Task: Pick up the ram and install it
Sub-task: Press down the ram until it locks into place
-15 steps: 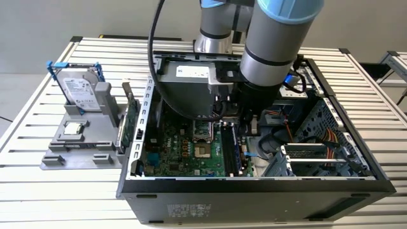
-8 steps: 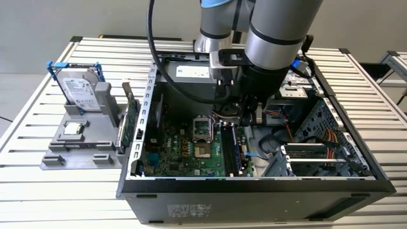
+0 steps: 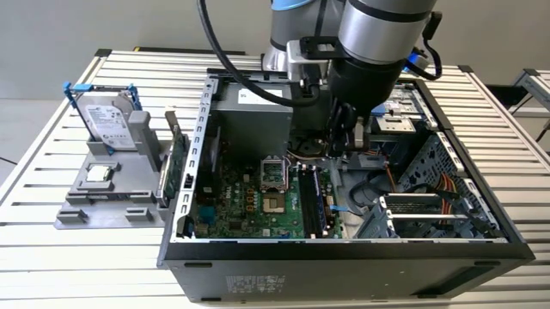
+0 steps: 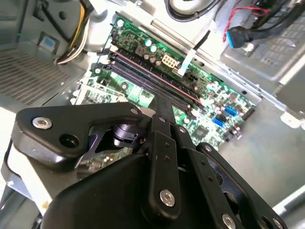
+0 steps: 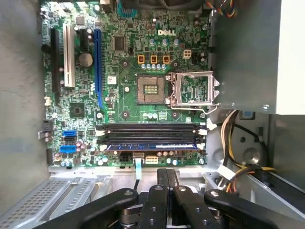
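Note:
The ram (image 5: 150, 146) is a thin bluish stick lying in the memory slot nearest the motherboard's edge, level with the empty black slots (image 5: 150, 133) beside it. In the exterior view the ram (image 3: 313, 196) stands in the slots to the right of the processor socket. My gripper (image 5: 167, 177) hangs above the board just off the ram's side, its fingers (image 4: 159, 102) pressed together with nothing between them. In the exterior view the gripper (image 3: 348, 145) sits inside the open computer case, above the far end of the slots.
The open processor socket (image 5: 190, 90) lies beyond the slots. Cables (image 5: 233, 167) run near the power supply (image 3: 254, 116). Outside the case, a grey fixture (image 3: 112, 193) holds a hard drive (image 3: 107, 125), a silver processor chip (image 3: 100, 172) and a green expansion card (image 3: 174, 164).

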`<state>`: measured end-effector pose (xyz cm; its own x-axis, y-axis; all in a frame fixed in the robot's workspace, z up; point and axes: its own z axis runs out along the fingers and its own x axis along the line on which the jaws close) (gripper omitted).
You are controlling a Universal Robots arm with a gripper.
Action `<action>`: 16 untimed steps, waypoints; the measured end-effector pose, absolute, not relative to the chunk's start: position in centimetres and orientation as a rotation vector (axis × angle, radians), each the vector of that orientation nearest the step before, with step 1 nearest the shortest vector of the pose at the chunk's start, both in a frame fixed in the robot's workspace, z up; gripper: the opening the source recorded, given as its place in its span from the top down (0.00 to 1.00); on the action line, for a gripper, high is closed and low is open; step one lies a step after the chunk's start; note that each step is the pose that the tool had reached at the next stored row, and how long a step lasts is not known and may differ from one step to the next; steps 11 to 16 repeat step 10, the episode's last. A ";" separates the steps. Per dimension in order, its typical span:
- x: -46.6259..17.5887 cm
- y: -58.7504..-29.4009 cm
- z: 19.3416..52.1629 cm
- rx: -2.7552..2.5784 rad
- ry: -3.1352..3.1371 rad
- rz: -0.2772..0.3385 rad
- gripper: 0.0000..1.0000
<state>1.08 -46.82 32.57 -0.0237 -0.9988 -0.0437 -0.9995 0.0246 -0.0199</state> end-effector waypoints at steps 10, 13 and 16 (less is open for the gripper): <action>1.1 -46.7 32.9 -2.163 2.216 0.025 1.00; 1.1 -46.7 32.9 -2.163 2.216 0.025 1.00; 1.1 -46.7 32.9 -2.163 2.216 0.025 1.00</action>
